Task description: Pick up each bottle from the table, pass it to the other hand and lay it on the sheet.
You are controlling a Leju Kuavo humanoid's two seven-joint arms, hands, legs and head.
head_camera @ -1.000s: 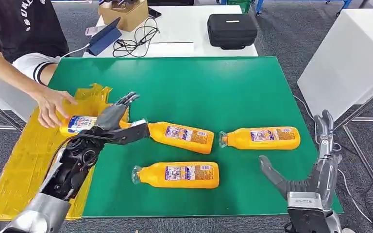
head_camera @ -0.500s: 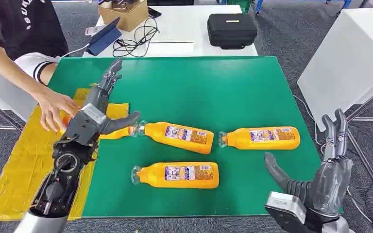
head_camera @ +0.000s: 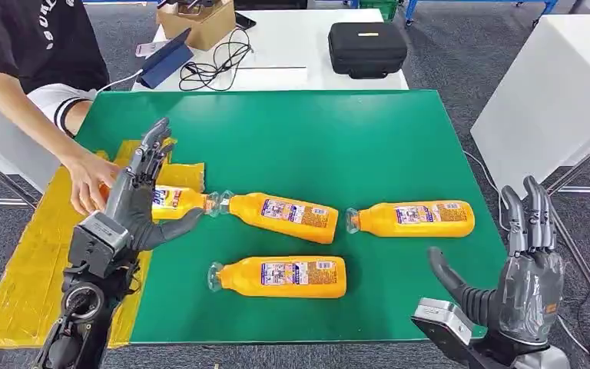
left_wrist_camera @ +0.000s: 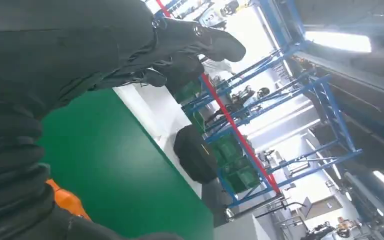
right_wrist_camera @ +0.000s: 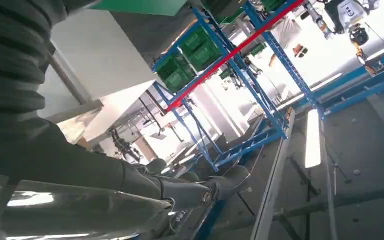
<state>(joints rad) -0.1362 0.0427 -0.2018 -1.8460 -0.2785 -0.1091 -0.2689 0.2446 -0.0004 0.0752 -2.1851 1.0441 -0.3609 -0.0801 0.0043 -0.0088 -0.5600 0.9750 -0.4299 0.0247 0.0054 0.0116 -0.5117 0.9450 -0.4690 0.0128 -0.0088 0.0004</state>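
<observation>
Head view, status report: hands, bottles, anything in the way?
Left hand open, right hand open. Three bottles on green mat; fourth bottle on yellow sheet. Person's hand touching it.

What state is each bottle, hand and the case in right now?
Left hand: open, raised above the sheet bottle.
Right hand: open, holding nothing.
Sheet bottle: lying on the yellow sheet, a person's hand on it.
Middle bottle: lying, untouched.
Right bottle: lying, untouched.
Near bottle: lying, untouched.
Black case: closed.
</observation>
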